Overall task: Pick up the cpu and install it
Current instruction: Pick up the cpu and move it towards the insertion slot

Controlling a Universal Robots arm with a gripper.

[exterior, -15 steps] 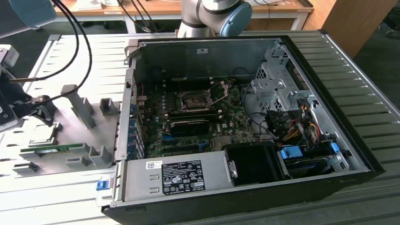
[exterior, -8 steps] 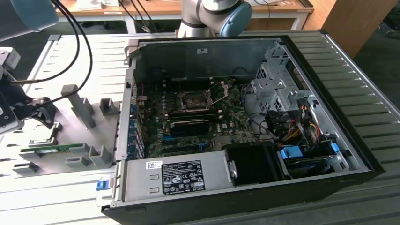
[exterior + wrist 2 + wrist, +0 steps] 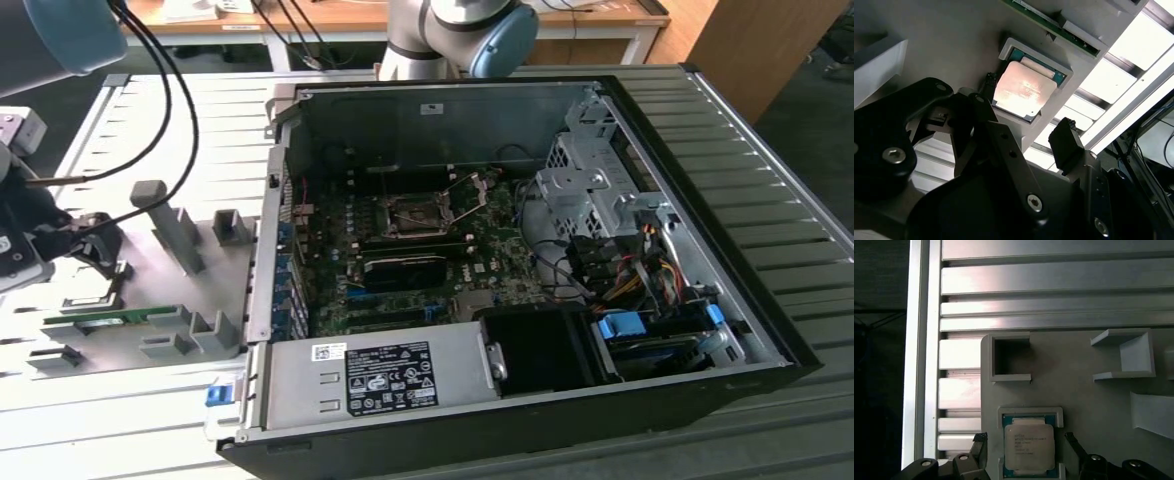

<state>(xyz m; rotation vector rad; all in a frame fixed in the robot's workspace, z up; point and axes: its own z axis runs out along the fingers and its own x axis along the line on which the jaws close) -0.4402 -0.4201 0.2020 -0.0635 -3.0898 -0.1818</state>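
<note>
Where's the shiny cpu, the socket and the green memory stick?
cpu (image 3: 1029, 447): first wrist view, middle of its silver top.
socket (image 3: 411, 215): exterior view, its dark middle.
memory stick (image 3: 107, 317): exterior view, middle of its green strip.

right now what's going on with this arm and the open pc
The arm's gripper hangs over the cpu, its jaws open on either side of the chip and not gripping it. The cpu lies in its grey holder on the fixture plate, beside the open computer case. Inside the case, the motherboard socket looks open.
</note>
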